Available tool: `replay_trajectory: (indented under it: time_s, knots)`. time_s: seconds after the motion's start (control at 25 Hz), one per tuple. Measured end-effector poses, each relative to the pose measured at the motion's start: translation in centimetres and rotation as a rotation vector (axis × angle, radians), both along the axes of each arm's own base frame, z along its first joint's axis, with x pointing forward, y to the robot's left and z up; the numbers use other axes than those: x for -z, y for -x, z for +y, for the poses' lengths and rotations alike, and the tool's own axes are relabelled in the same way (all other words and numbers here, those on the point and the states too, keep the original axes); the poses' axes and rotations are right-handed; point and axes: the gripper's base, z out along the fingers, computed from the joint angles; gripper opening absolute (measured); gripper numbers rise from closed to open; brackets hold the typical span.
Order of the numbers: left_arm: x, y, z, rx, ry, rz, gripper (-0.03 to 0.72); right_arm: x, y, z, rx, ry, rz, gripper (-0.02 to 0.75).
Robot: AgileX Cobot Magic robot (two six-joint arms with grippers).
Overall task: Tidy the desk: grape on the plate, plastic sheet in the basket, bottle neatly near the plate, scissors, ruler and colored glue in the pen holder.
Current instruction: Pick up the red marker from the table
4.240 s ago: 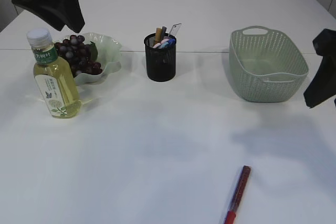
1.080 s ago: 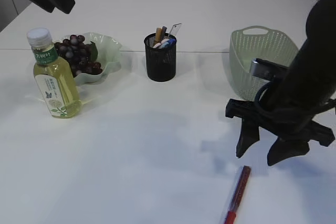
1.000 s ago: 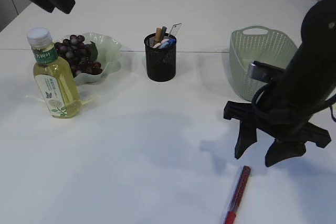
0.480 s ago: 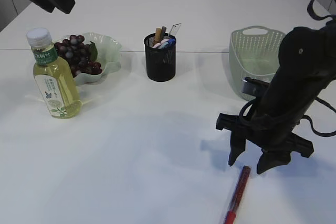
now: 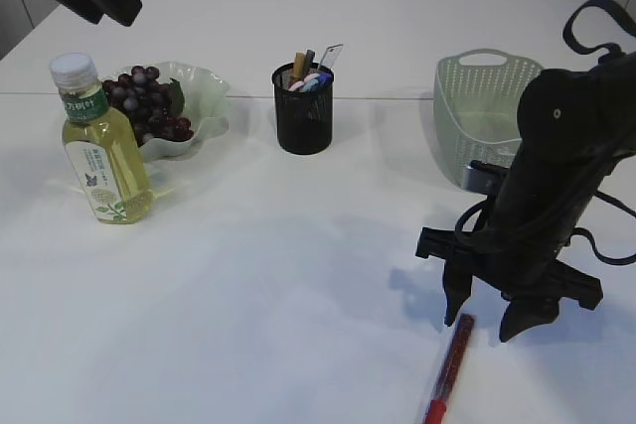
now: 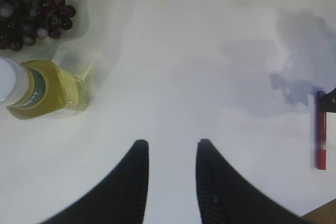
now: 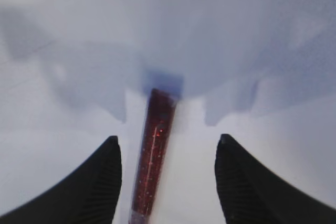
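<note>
The colored glue (image 5: pixel 449 369), a red glittery stick, lies on the white table near the front edge. My right gripper (image 5: pixel 487 323) is open just above the table, its fingers on either side of the stick's far end and not touching it. In the right wrist view the glue (image 7: pixel 152 166) runs between the open gripper (image 7: pixel 168 139) fingers, nearer the left one. My left gripper (image 6: pixel 172 142) is open and empty, high above the table. The bottle (image 5: pixel 99 146) stands beside the plate (image 5: pixel 207 96) holding the grape (image 5: pixel 149 101). Handles and a clear tip poke from the pen holder (image 5: pixel 303 111). The plastic sheet is not visible.
The green basket (image 5: pixel 502 121) stands at the back right, just behind my right arm. In the left wrist view, the bottle (image 6: pixel 44 88) and grape (image 6: pixel 31 14) are at the left and the glue (image 6: pixel 320 129) at the far right.
My right gripper has come down and toward the front edge, until its open fingers straddle the glue's far end. The left arm has moved up a little, and the other objects have not moved.
</note>
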Motion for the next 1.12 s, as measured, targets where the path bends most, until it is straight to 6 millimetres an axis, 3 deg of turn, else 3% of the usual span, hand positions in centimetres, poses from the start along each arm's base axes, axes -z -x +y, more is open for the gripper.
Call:
replay_trajectory:
  time_s: [0.64,1.12]
  knots:
    - [0.0,0.0,0.0,0.003,-0.001,-0.001,0.228,0.0,0.4,0.8,0.019,-0.018,0.023,0.449]
    - [0.0,0.0,0.0,0.005,-0.002,-0.002,0.228,1.9,0.4,0.9,0.026,0.004,0.089,0.449]
